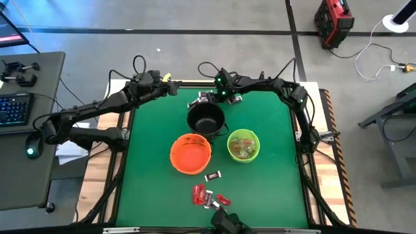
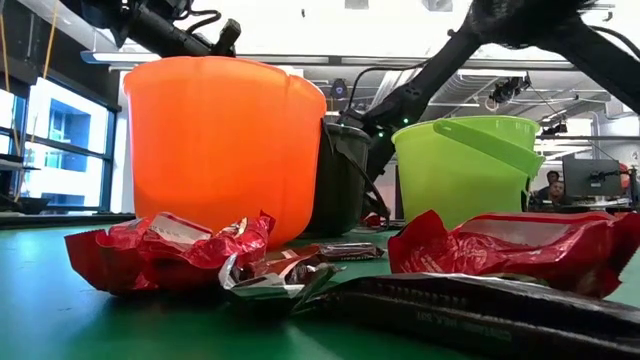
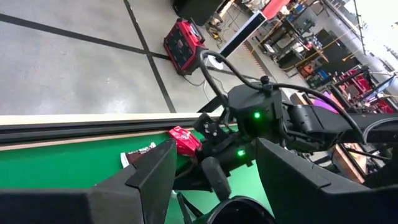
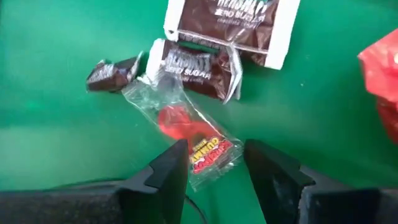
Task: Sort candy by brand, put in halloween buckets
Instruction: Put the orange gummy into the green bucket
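Right gripper (image 4: 214, 163) is down at the far edge of the green counter (image 1: 149, 195), just behind the black bucket (image 1: 206, 117). Its jaws are apart, set either side of a clear-wrapped red gummy candy (image 4: 189, 132) lying flat on the counter. Contact with the wrapper can't be confirmed from the wrist view; the candy looks not yet clamped.

Two dark brown and silver chocolate bars (image 4: 200, 65) and a small dark wrapped piece (image 4: 112, 71) are seen right beside the gummy, with a red wrapper (image 4: 382, 74) off to one side.

Left gripper (image 1: 170, 88) is parked over the far left corner of the counter, jaws wide apart, nothing held.

Buckets are grouped mid-counter: black one farthest back, orange bucket (image 1: 190, 153) front left, lime green bucket (image 1: 244, 145) front right. Pale wrapped pieces are visible inside the green one; the orange one's contents can't be made out.

A cluster of red-wrapped candies (image 1: 207, 195) lies near the front edge, with one dark bar (image 1: 213, 175) between it and the buckets.
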Robot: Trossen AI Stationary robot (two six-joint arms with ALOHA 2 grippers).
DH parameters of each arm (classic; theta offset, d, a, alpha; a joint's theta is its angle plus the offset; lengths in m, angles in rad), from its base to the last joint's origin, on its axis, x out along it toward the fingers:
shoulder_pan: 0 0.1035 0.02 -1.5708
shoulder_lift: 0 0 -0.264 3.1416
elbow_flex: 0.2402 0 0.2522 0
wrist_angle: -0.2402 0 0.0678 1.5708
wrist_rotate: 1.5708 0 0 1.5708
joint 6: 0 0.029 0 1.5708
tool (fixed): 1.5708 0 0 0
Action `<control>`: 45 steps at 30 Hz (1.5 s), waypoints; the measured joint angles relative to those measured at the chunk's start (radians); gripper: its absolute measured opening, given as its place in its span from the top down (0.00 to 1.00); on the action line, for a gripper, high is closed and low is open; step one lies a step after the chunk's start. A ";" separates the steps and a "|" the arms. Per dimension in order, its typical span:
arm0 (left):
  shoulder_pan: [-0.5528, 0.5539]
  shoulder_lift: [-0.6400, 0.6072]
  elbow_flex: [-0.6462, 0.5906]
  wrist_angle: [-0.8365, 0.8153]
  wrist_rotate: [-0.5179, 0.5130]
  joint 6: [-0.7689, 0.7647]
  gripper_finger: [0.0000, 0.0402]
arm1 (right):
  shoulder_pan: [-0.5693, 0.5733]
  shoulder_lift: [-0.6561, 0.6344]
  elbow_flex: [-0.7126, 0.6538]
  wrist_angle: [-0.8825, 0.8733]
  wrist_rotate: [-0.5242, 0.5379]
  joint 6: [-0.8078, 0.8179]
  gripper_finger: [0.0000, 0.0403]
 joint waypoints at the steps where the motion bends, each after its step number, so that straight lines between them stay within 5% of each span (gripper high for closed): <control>1: 0.000 0.000 0.000 -0.001 0.000 0.000 0.48 | 0.001 0.001 0.007 -0.003 0.010 0.002 0.61; 10: 0.000 0.000 0.000 -0.002 0.019 -0.001 0.48 | 0.009 0.003 0.011 -0.011 0.038 -0.062 0.64; 18: 0.000 0.000 0.000 -0.002 0.019 -0.001 0.48 | 0.020 -0.022 0.008 -0.077 0.067 -0.168 0.97; 32: 0.000 0.000 0.000 -0.006 0.019 0.000 0.48 | -0.068 -0.251 0.007 -0.163 0.131 -0.357 1.00; 38: 0.000 0.000 0.000 -0.006 0.019 0.025 0.48 | -0.086 -0.289 0.008 -0.208 0.043 -0.418 0.99; 45: 0.000 0.000 0.000 -0.007 0.016 0.025 0.48 | -0.029 -0.199 -0.011 -0.182 0.026 -0.340 0.82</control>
